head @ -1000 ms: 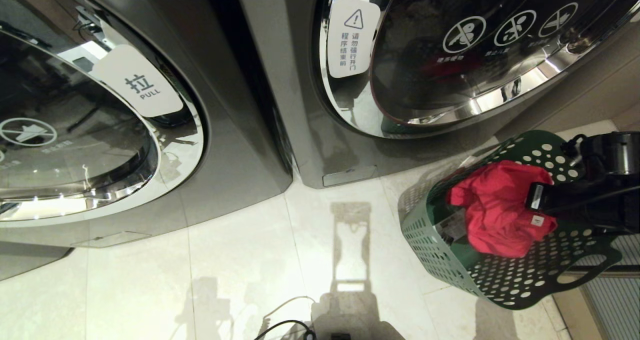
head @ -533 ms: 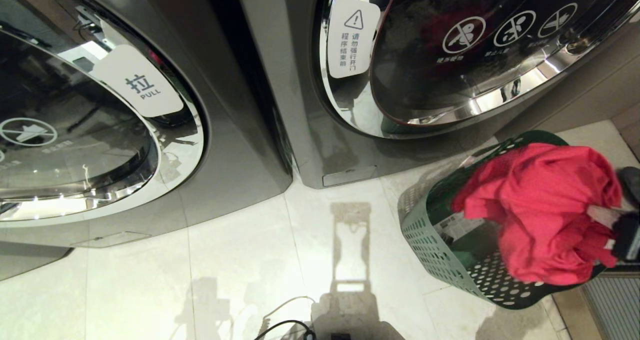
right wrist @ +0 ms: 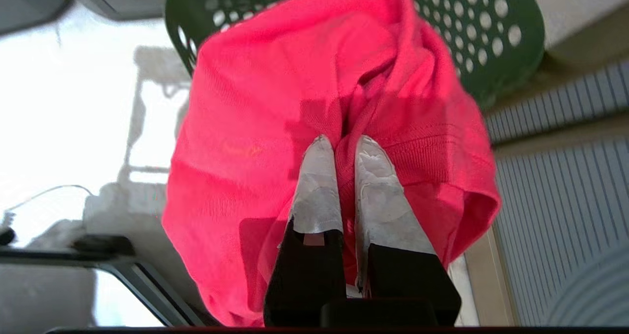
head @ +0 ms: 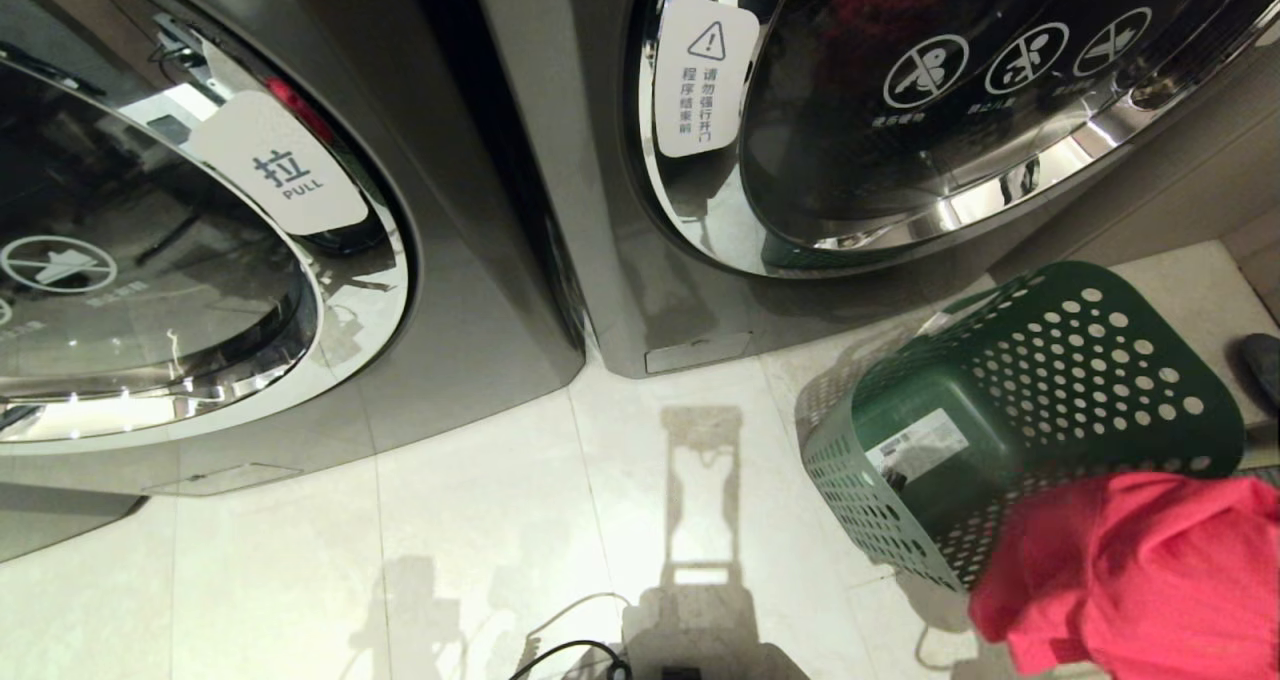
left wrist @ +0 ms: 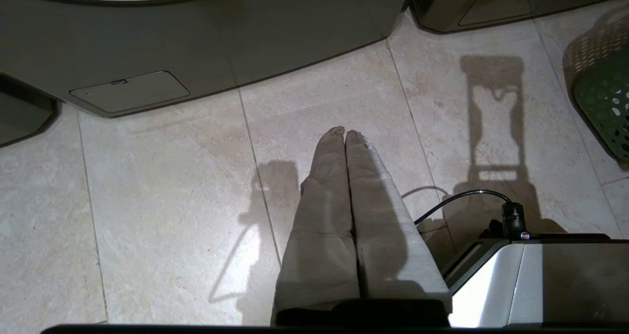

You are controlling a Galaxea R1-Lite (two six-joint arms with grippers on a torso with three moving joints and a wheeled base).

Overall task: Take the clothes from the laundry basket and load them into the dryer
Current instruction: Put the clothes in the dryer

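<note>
R gripper (right wrist: 344, 145) clenched on red garment (head: 1130, 570), clear of green basket (head: 1050, 400), L gripper (left wrist: 345, 133) closed, empty, above floor tiles (left wrist: 162, 186).

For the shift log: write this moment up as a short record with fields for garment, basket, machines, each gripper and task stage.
garment: red garment, bunched, hanging clear of the basket near the head view's lower right
basket: green perforated laundry basket on the tile floor; no clothes visible inside
machines: two front-loaders, left door and right door, both closed
right gripper: shut on the red garment, cloth pinched between its fingers
left gripper: shut, holding nothing, over bare floor
task stage: garment out of the basket, not yet in a machine
</note>
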